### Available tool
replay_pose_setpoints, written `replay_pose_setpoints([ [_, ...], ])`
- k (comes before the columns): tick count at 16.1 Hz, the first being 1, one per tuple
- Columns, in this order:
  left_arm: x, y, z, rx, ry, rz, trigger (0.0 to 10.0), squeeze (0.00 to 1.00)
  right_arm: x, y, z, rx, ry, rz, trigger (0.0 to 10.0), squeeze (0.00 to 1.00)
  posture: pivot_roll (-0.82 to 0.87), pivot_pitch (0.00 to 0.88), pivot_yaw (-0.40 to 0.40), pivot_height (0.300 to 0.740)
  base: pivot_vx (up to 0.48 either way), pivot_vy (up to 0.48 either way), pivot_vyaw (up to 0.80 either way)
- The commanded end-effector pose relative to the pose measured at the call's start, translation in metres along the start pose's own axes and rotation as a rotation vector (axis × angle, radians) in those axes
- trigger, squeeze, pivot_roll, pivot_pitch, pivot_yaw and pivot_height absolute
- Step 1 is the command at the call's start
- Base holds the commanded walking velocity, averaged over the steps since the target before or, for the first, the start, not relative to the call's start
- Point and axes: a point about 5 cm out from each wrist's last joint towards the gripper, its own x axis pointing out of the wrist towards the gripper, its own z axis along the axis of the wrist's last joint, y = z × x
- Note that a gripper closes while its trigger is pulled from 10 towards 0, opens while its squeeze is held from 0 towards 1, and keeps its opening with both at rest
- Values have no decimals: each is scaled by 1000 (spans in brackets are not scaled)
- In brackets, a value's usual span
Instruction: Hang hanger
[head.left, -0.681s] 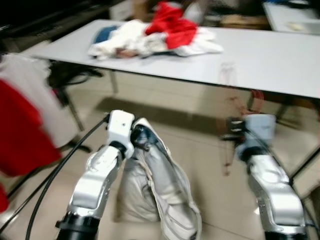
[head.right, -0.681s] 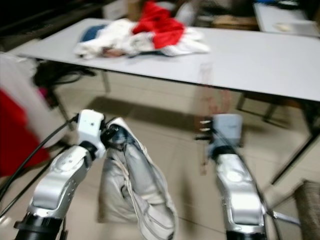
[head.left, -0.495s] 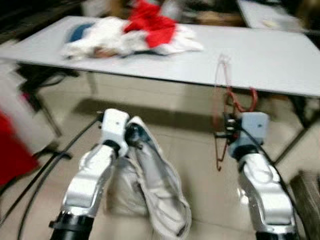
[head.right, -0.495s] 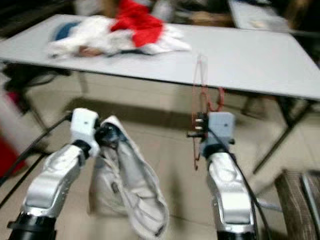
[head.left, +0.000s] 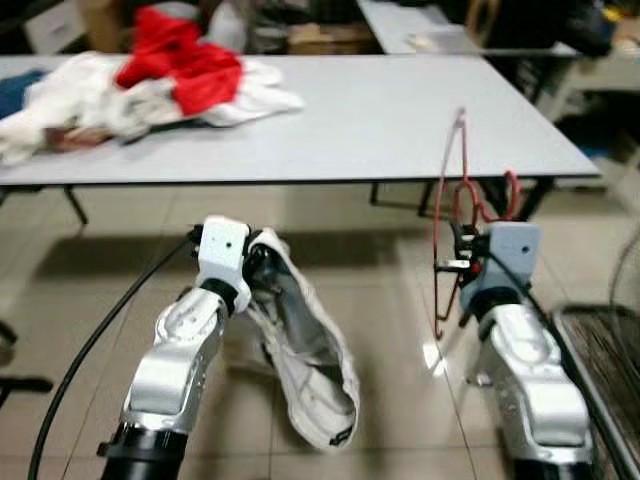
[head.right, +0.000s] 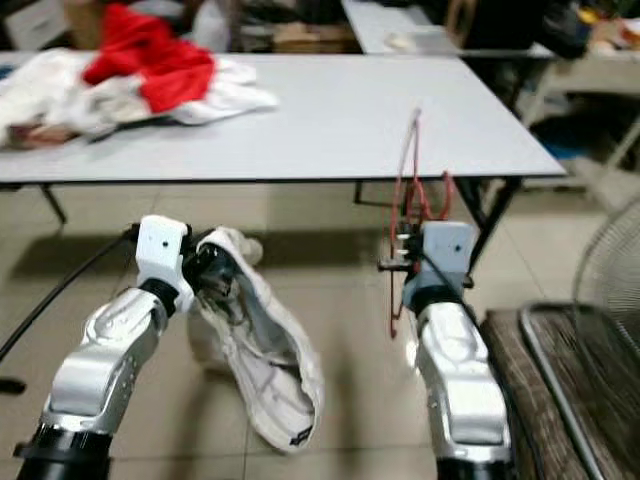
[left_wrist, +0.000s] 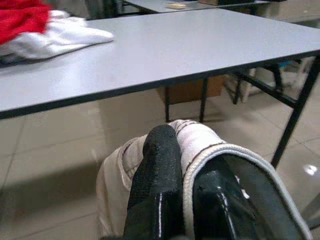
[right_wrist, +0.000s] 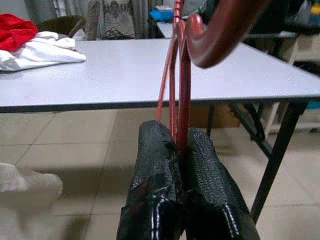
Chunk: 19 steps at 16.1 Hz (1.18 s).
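A thin red hanger (head.left: 452, 200) stands upright in front of the table edge, its hook (head.left: 508, 190) curling to the right. My right gripper (right_wrist: 179, 150) is shut on the hanger's wire (right_wrist: 182, 80). My left gripper (left_wrist: 186, 165) is shut on the edge of a pale grey-white garment (head.left: 300, 350). That garment droops from the gripper toward the tiled floor, between my two arms.
A long grey table (head.left: 380, 130) spans the scene ahead, with a pile of white and red clothes (head.left: 150, 75) on its left part. A dark rack or basket (head.left: 600, 350) and a fan grille (head.right: 610, 270) stand at the right. A black cable (head.left: 90, 350) trails at my left.
The camera has swung right, so the table and clothes pile slid left and the blur cleared. Both grippers keep their holds on hanger and garment.
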Motion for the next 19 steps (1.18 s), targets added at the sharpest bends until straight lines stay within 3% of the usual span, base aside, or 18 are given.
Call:
replay_pose_setpoints([
  [1,3,-7,14,4,-65,-29,10000,0,0,-6,5,10,-2,-4,10000,0,-109,0,29,740,277,0,0],
  [3,4,-7,14,3,-67,-30,10000,0,0,-3,5,31,-4,20,10000,0,-108,0,27,740,277,0,0],
  [8,5,-7,17,8,-77,-25,10000,0,2,1,8,80,11,67,10000,0,-106,0,21,740,296,0,-751],
  [19,7,-3,20,8,-83,-1,10000,0,5,1,11,83,14,81,10000,0,-100,0,17,740,312,0,0],
])
